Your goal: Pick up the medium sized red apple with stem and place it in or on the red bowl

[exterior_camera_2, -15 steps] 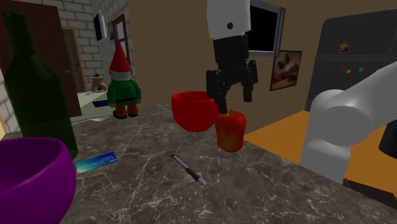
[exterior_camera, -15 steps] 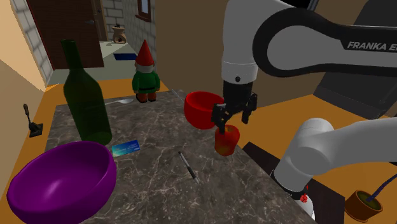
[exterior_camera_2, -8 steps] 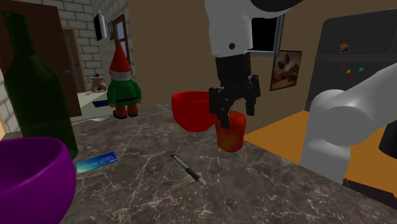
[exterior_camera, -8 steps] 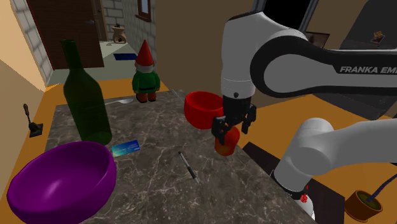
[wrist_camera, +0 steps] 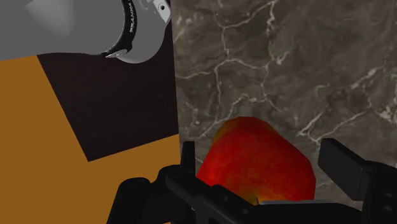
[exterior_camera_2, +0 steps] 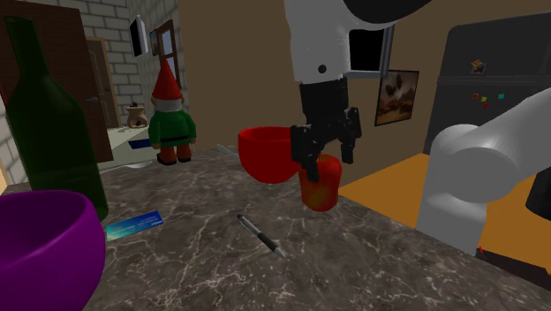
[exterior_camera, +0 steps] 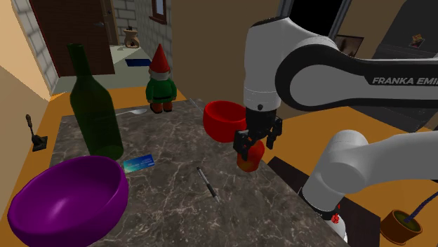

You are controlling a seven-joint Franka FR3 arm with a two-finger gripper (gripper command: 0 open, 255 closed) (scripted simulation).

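black two-finger tool [exterior_camera: 254,146] has come down over the last second and now straddles the medium red apple with orange-yellow blotches [exterior_camera: 249,160], one finger on each side of its upper half. half a second ago it was already almost this low, and it has barely sunk since, so the descent looks finished. the apple has not moved. it stands on the dark marbled stone surface [exterior_camera: 175,189] just beside the glossy red bowl [exterior_camera: 221,118], on the bowl's side toward the shoulder view's lower right, near the surface's edge.

in the wrist view the tool [wrist_camera: 264,162] is released. its fingers [wrist_camera: 343,167] stand apart, and a thin strip of surface shows between one of them and the apple [wrist_camera: 254,168]. the other finger is at the skin or very close to it. the stem cannot be made out under the tool. the second exterior view agrees: the tool [exterior_camera_2: 325,166] is around the apple [exterior_camera_2: 320,190], with the bowl [exterior_camera_2: 265,155] close behind it.

for the task this means the approach is done and the grasp is not yet made. the next move is probably to close on the apple, lift it above the bowl's rim and carry it the short way over. an off-centre pinch could roll the round fruit toward the edge. a black pen [exterior_camera: 208,184] lies farther from the bowl, out of that path.
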